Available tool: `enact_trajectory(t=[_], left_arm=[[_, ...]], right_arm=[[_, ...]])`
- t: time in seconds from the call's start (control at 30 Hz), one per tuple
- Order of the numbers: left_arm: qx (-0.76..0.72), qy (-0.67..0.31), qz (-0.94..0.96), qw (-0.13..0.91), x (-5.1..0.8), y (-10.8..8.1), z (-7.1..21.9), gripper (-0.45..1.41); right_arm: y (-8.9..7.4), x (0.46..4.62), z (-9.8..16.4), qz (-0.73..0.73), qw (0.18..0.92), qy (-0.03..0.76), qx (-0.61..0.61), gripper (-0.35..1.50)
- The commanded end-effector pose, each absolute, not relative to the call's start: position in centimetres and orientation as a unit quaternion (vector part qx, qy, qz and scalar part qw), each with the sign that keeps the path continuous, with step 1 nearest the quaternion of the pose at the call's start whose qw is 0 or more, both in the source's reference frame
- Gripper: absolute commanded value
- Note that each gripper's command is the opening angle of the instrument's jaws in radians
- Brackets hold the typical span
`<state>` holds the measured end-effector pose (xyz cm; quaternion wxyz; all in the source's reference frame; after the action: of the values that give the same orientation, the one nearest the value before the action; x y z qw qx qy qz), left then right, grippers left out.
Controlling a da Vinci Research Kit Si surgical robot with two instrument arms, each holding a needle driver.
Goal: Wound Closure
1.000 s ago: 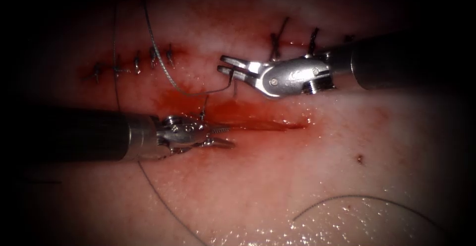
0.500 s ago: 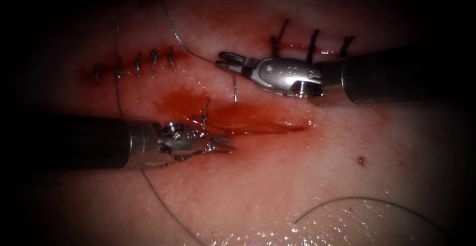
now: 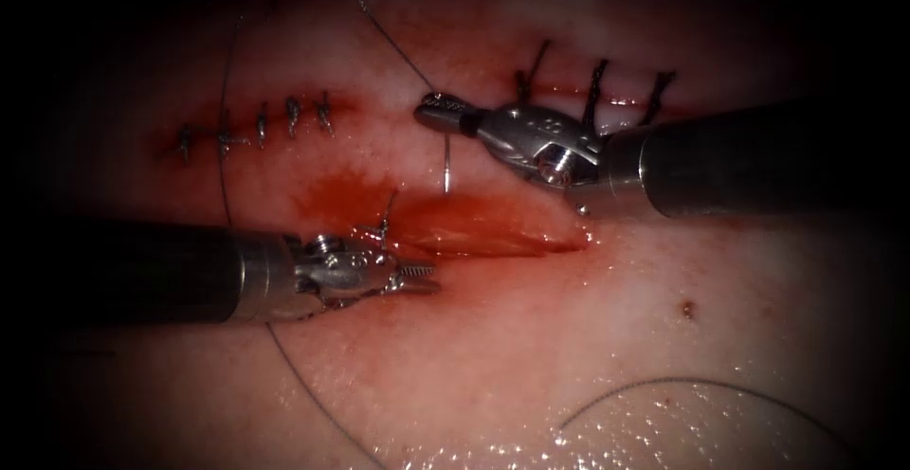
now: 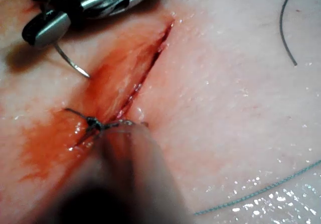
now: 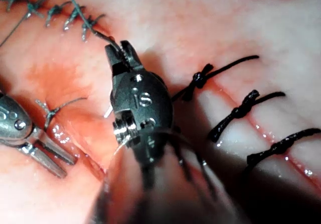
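Since a second ago the right tool (image 3: 427,115) has turned slightly in place, drawing thread (image 3: 389,32) taut, jaws shut on the needle (image 3: 445,165) near its tail, free above the cut (image 3: 493,238); left tool (image 3: 425,278) open, empty; one knot (image 3: 384,228) tied, most of the cut unclosed.

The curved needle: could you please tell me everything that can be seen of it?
The thin, silvery curved metal needle hangs from the right arm's tool, whose jaws are shut on it near one end. A fine grey thread leaves the same jaws. The needle's free point reaches down to the wet pink tissue beside the open cut, toward its left end. Whether it pierces the tissue cannot be told. The left arm's tool is open and holds nothing.
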<state>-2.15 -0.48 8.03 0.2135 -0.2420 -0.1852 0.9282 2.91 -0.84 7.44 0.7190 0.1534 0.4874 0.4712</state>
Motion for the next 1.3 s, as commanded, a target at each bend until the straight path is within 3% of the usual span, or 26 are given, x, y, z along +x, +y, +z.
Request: enact_trajectory(t=[0.03, 0.6, 1.3], left_arm=[[-0.242, -0.187, 0.928, 0.213, -2.2, -0.56, 8.09, 0.1], [-0.243, -0.188, 0.928, 0.21, -2.14, -0.55, 8.08, 0.14], [-0.245, -0.189, 0.929, 0.201, -2.09, -0.54, 8.07, 0.07]], right_arm=[[-0.89, 2.99, 7.48, 0.479, 0.713, 0.486, 0.16, -0.35], [-1.21, 3.08, 7.43, 0.494, 0.683, 0.474, 0.254, -0.35], [-1.55, 3.23, 7.2, 0.571, 0.62, 0.394, 0.367, -0.35]])
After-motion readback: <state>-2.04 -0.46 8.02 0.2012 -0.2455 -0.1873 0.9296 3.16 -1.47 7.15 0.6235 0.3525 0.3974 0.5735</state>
